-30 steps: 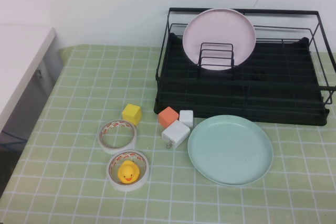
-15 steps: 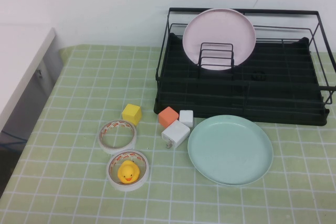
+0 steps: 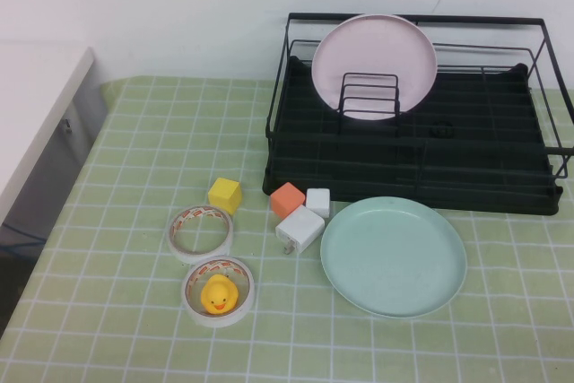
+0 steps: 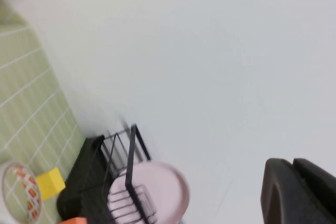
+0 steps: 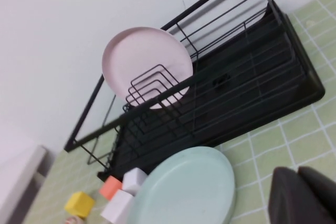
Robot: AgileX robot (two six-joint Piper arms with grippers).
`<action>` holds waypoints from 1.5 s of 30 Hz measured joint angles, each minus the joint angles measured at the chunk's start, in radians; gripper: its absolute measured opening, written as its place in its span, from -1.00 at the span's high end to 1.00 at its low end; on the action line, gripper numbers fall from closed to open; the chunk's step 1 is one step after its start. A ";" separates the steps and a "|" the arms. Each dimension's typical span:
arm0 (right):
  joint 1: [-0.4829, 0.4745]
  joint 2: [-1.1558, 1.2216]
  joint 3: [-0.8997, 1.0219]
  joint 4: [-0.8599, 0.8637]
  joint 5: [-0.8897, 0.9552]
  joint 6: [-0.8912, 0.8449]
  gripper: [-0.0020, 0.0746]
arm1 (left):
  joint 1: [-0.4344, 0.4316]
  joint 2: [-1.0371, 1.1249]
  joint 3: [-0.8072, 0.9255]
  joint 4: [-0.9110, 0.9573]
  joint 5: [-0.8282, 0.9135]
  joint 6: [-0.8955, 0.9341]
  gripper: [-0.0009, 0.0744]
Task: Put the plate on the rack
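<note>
Lying flat on the green checked tablecloth [image 3: 134, 132], the mint-green plate [image 3: 393, 256] sits just in front of the black rack [image 3: 413, 168], where a pink plate [image 3: 374, 60] stands upright. Only a dark edge of the left gripper [image 4: 299, 192] and right gripper [image 5: 302, 195] shows, seemingly raised; cannot tell their opening.

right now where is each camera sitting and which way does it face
High view: raised on the robot's side, angled down at the table, mint plate and rack; no arm or gripper shows.
Left wrist view: aimed mostly at the wall, catching the rack's end; left gripper a dark shape at the edge.
Right wrist view: looks down at rack and mint plate; right gripper at the corner.
All three share the pink plate standing in the rack.
</note>
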 joint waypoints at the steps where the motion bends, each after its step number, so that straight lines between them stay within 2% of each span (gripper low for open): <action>1: 0.000 0.000 0.000 0.002 0.000 -0.024 0.92 | 0.000 0.000 -0.022 0.016 0.029 0.050 0.98; 6: 0.000 0.000 0.001 0.016 0.013 -0.154 0.92 | 0.000 0.126 -0.176 0.072 0.234 0.344 0.98; 10: 0.000 0.000 0.001 0.024 0.061 -0.225 0.92 | 0.000 0.365 -0.315 0.168 0.392 0.519 0.98; 15: 0.000 0.000 -0.010 0.036 0.128 -0.317 0.92 | 0.000 0.690 -0.574 0.228 0.550 0.714 0.98; 19: 0.000 0.000 -0.062 0.040 0.177 -0.395 0.92 | 0.000 0.936 -0.778 0.242 0.671 0.778 0.98; 22: 0.000 0.000 -0.102 0.042 0.211 -0.444 0.92 | -0.013 1.107 -0.897 0.270 0.745 0.797 0.98; 25: 0.000 0.000 -0.116 0.042 0.223 -0.468 0.92 | -0.077 1.258 -0.987 0.362 0.763 0.779 0.98; 30: 0.000 0.000 -0.119 0.042 0.234 -0.473 0.92 | -0.271 1.478 -1.121 0.608 0.767 0.578 0.98; 34: 0.000 0.000 -0.119 0.042 0.245 -0.477 0.92 | -0.376 1.633 -1.229 0.754 0.804 0.422 0.96; 37: 0.000 0.000 -0.119 0.042 0.250 -0.476 0.92 | -0.429 1.764 -1.329 0.791 0.857 0.362 0.78; 43: 0.000 0.000 -0.119 0.042 0.253 -0.476 0.92 | -0.459 1.966 -1.492 0.755 0.914 0.275 0.02; 45: 0.000 0.000 -0.119 0.042 0.254 -0.476 0.92 | -0.459 2.024 -1.532 0.735 0.914 0.244 -0.14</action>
